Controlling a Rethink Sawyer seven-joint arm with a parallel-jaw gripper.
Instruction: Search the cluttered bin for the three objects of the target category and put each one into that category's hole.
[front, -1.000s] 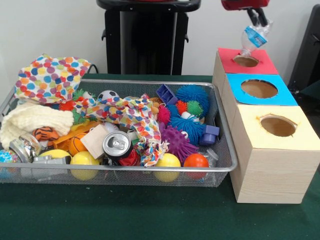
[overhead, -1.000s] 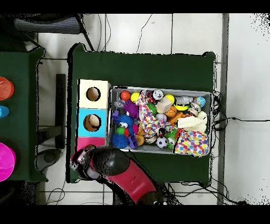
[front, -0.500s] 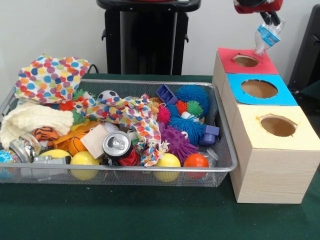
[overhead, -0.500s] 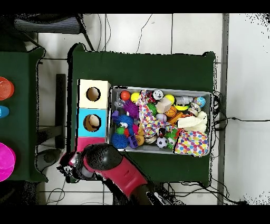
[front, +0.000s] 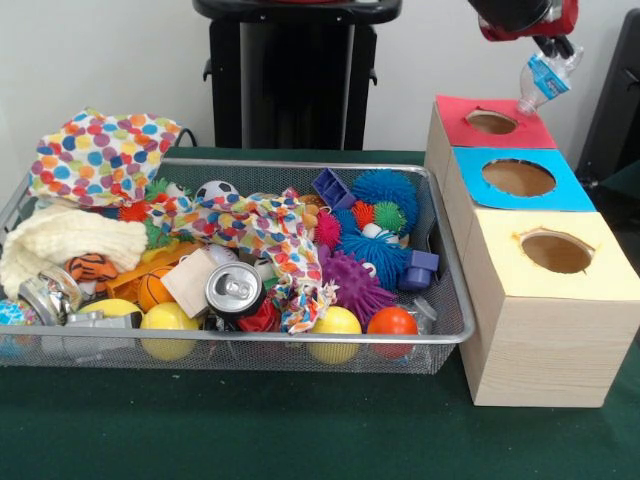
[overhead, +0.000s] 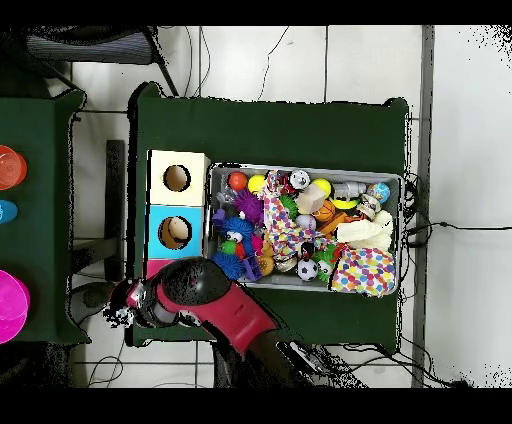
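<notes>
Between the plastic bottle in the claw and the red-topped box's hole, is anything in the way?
No. In the front view the clear plastic bottle hangs from the claw above and beside the red-topped box's round hole, with only bare wall behind the gap.

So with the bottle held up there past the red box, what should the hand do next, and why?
Probably bring the hand back over the red-topped box's hole and lower it before letting go. The plastic bottle hangs tilted from the hand, above and off to the far side of that hole rather than over it, so a release here would likely miss the opening.
</notes>
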